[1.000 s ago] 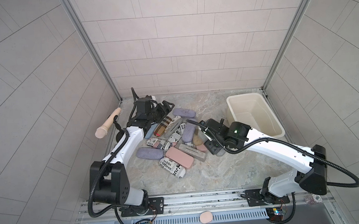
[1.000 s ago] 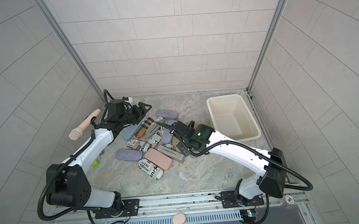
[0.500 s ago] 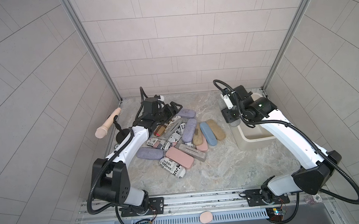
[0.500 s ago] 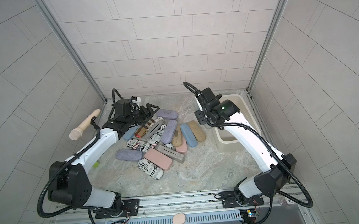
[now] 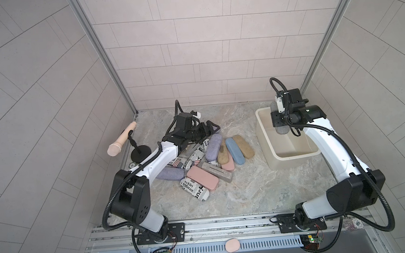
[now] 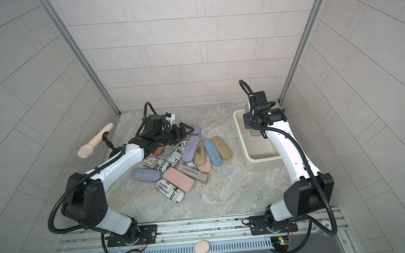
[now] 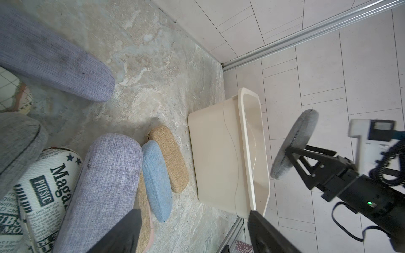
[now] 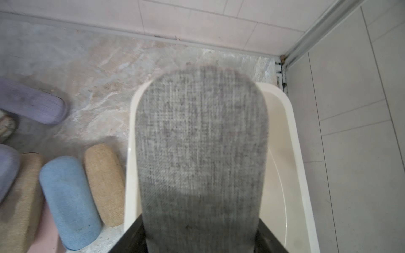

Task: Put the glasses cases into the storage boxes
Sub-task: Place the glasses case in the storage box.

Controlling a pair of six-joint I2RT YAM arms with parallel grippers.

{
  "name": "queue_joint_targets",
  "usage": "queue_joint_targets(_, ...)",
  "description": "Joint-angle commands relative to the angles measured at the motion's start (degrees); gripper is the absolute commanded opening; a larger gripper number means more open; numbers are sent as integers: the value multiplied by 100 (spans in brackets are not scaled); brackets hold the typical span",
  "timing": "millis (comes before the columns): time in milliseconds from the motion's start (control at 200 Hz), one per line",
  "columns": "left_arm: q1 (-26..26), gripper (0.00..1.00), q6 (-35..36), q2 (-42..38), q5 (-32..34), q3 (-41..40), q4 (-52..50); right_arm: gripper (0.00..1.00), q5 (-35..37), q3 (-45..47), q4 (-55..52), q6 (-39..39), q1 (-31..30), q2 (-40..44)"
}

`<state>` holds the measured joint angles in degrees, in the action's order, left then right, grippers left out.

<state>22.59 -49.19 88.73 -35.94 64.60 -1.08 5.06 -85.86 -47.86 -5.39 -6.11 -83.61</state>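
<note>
The grey-beige marbled tabletop (image 5: 250, 192) is the biggest thing, and two white-and-black robot arms (image 5: 160, 159) reach over it from the near rail. There is one storage box, a cream-white rectangular plastic tub with rounded corners (image 5: 266, 149), standing by the far right corner.

The right gripper (image 5: 278, 119) pinches one grey woven oval glasses case (image 8: 201, 142) across its width. It holds this case tilted over the far half of the tub, and in the left wrist view the case is clear above the rim.

The left gripper (image 5: 209, 129) hovers over the far side of the pile with its jaws spread wide and gripping nothing.

The pile lies on the tabletop, left of the tub and apart from it. In it I count:
- three lilac fabric cases (image 6: 191, 148)
- at least three newspaper-print cases (image 6: 169, 191)
- two tan woven cases (image 5: 243, 146)
- two pink cases (image 5: 202, 177)
- one blue fabric case (image 5: 235, 150)
- one grey rectangular case (image 5: 216, 171)

More cases lie under the left arm, and those I cannot count.
</note>
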Motion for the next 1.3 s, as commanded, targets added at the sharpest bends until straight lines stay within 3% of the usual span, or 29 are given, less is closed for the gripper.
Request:
queue_joint_targets(0, 0, 84, 41, 55, -59, 202, 136, 49, -63, 281, 362, 88, 167, -182)
queue_joint_targets(285, 0, 84, 76, 100, -48, 215, 85, 49, -344, 353, 561, -71, 396, -1113)
queue_joint_targets(921, -61, 84, 278, 224, -19, 383, -248, 49, -629, 795, 1225, -266, 440, -1988)
queue_joint_targets(1296, -79, 83, 282, 250, -36, 388, -244, 64, -541, 633, 1140, -395, 469, -2182)
